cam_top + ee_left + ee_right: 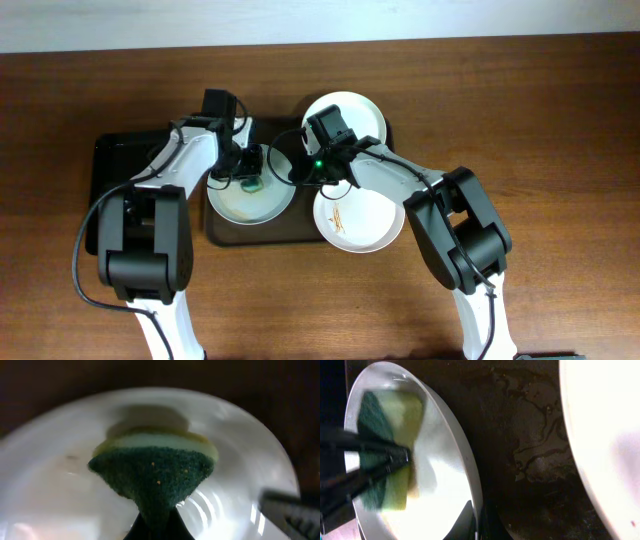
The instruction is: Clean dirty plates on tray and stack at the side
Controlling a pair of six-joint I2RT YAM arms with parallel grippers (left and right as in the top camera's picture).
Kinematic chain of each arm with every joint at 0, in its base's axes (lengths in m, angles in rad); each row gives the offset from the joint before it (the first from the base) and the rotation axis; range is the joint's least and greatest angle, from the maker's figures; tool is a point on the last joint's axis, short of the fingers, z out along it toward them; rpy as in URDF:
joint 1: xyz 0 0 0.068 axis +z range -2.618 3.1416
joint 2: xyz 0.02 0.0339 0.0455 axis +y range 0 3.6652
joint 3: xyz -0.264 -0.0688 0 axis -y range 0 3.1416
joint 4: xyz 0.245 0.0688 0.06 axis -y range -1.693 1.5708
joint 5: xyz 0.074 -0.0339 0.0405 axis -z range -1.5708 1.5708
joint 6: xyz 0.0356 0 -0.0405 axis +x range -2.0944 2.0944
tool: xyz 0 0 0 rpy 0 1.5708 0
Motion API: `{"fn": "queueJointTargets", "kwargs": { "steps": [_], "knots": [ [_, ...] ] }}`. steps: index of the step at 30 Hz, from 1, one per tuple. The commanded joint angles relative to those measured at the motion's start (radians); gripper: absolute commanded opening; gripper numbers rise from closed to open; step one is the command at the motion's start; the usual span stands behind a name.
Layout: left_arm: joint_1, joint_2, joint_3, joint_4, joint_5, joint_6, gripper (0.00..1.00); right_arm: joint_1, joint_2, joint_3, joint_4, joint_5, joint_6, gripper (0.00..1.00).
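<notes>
The dark brown tray (290,233) holds three white plates. The left plate (232,203) has a green and yellow sponge (250,184) pressed on it. My left gripper (246,172) is shut on the sponge (152,475), with its fingertips (155,527) at the bottom of the left wrist view. My right gripper (301,172) is shut on this plate's right rim (470,480), with its jaws (477,525) pinching the edge. A second plate (352,116) lies at the tray's back right. A third plate (360,222) with orange-brown smears overhangs the front right.
A smaller black tray (112,160) lies left of the brown tray, partly under my left arm. The brown tray's bare floor (535,450) looks wet. Another plate's edge (600,435) fills the right of the right wrist view. Wooden table (560,120) surrounds everything.
</notes>
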Motion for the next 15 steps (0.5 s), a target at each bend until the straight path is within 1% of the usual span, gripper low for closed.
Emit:
{"fn": "queueJointTargets", "kwargs": {
  "steps": [1,4,7,10,13,15],
  "knots": [
    [0.006,0.039,0.004,-0.018,-0.277,-0.111,0.01,0.004,0.011,-0.006,-0.002,-0.025,0.003,0.04],
    [0.008,0.039,0.113,-0.16,-0.292,-0.114,0.01,0.004,0.011,-0.006,-0.005,-0.024,0.0,0.04],
    [0.01,0.039,0.36,-0.407,-0.262,-0.114,0.01,0.004,0.011,-0.006,-0.031,-0.021,0.0,0.04],
    [0.037,0.039,0.584,-0.558,-0.172,-0.114,0.01,0.005,0.011,-0.006,-0.055,-0.021,-0.009,0.04],
    [0.076,0.039,0.7,-0.618,-0.104,-0.099,0.01,0.005,0.01,-0.005,-0.06,-0.021,-0.023,0.04],
    [0.095,0.039,0.702,-0.636,-0.104,-0.098,0.01,0.004,-0.008,0.017,-0.092,-0.018,-0.035,0.04]
  ]
}}
